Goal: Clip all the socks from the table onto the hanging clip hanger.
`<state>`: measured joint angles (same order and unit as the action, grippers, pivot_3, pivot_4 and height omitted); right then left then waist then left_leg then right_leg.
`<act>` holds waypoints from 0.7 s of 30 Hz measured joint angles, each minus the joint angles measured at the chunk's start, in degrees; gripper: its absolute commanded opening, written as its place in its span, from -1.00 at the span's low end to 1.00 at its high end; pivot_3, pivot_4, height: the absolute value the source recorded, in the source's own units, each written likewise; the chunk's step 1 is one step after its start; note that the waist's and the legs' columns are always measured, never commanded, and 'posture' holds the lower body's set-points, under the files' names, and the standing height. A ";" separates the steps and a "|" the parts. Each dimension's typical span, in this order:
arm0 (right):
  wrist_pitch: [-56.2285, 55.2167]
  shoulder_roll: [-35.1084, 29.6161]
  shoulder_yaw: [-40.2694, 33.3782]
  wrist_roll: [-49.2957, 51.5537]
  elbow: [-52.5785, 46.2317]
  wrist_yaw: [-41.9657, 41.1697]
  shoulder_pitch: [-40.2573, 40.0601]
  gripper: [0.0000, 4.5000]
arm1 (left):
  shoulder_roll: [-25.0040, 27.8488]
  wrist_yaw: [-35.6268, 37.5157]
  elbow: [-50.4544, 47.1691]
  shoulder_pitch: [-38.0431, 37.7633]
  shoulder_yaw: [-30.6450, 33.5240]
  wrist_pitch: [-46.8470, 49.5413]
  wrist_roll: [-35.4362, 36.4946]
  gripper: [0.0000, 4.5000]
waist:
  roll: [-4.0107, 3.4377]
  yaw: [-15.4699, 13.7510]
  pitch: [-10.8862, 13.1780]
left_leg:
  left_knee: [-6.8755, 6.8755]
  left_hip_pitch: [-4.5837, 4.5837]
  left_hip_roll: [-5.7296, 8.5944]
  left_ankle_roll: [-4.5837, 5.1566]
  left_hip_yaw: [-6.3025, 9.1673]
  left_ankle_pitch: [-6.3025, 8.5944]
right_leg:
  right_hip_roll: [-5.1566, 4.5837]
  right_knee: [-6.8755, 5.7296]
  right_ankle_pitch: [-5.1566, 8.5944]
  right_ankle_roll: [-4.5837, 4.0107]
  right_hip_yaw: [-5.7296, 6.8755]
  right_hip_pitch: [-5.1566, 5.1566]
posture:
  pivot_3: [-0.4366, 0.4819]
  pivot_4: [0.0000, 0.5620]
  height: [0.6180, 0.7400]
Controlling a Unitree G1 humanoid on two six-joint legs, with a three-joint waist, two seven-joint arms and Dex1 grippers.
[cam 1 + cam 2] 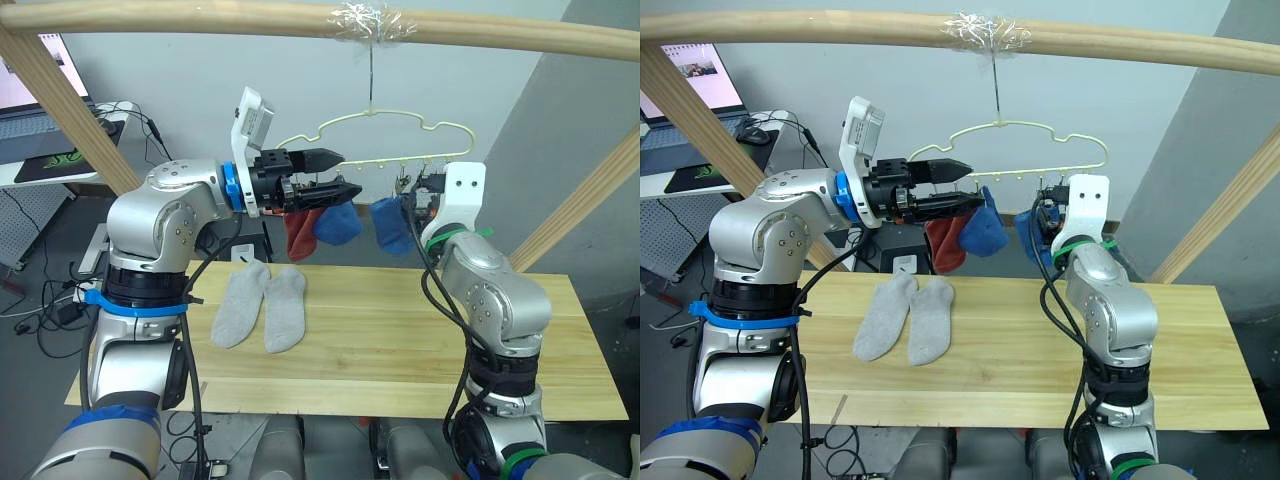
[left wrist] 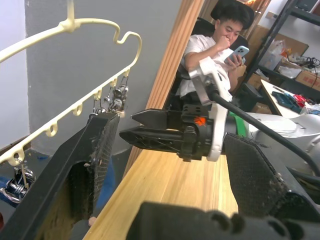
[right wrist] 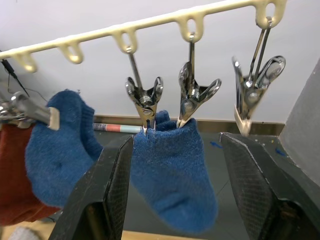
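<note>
Two grey socks (image 1: 258, 306) are lying side by side on the tabletop (image 1: 400, 340). A rust sock (image 1: 300, 232) and two blue socks (image 3: 172, 175) are hanging from the hanger (image 1: 385, 135). Both the left end effector (image 1: 335, 172) and the right end effector (image 3: 175, 150) are partly open, holding nothing.

Fuzzy knit socks (image 3: 170, 165), shiny metal clips (image 3: 192, 95), smooth plastic hanger (image 3: 150, 22), matt wooden table (image 1: 400, 340)
</note>
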<state>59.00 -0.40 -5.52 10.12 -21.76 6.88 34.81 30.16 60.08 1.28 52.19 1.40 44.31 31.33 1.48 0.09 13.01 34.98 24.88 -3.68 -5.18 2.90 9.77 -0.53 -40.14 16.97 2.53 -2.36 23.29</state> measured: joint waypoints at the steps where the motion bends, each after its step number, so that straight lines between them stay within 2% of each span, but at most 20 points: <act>1: -0.49 -0.26 -0.08 0.01 0.64 -0.30 0.09 0.27 | 0.02 -0.15 -0.01 0.00 0.00 0.00 0.00 0.69 | 0.00 -0.02 0.00 | 0.00 0.00 0.00 0.00 0.00 0.00 | 0.00 0.00 0.00 0.00 0.00 0.00 | 0.23 -0.54 1.00; 21: -6.44 -1.99 -1.77 0.06 11.60 -2.06 5.34 0.27 | 1.00 -1.98 -0.40 -0.03 -0.01 -0.01 0.00 0.69 | 0.00 -0.14 0.00 | 0.00 0.00 0.00 0.00 0.00 -0.01 | 0.00 -0.04 0.00 0.00 0.00 0.00 | 0.29 -0.52 1.00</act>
<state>52.56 -2.39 -7.29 10.18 -10.16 4.82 40.14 31.15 58.10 0.87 52.15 1.39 44.30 31.33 1.48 -0.05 13.00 34.98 24.88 -3.67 -5.18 2.90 9.76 -0.53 -40.18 16.97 2.53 -2.36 23.30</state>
